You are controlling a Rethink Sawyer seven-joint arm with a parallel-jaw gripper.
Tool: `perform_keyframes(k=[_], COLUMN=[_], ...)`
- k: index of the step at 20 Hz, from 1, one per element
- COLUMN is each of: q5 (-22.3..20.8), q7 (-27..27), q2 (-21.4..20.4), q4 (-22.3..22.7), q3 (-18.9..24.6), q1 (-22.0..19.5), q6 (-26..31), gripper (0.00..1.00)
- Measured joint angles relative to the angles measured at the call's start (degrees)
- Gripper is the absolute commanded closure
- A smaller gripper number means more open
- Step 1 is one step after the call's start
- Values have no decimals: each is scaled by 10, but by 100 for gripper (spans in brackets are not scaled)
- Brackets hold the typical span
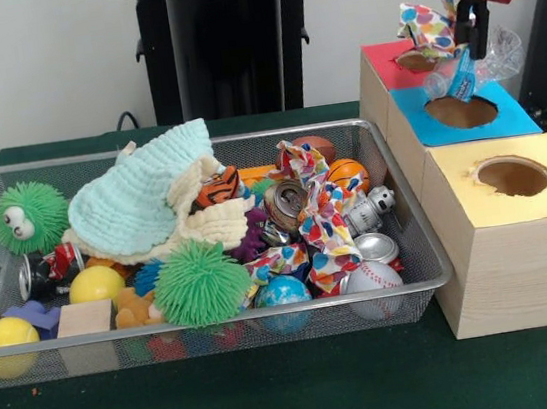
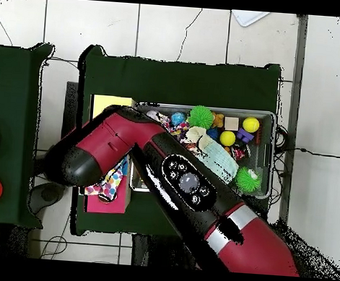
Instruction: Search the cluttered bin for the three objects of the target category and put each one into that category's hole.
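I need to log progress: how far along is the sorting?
Nothing clearly finished: the red hole shows only a dotted piece sticking out. In hand: a crushed clear plastic bottle with a blue label hangs under the tool, by the blue top. Left: dropping it in.

A blue label with white lettering shows on the held bottle.

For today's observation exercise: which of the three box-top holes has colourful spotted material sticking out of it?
The red-topped hole, farthest back in the front view; the blue hole and yellow hole show none.
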Motion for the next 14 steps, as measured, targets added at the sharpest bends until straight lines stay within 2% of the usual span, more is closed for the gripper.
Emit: perform_keyframes(k=[14], q5=[-3], q7=[-8], q2=[0], q4=[6], q3=[14], q1=[-9], q6=[0], gripper=[100])
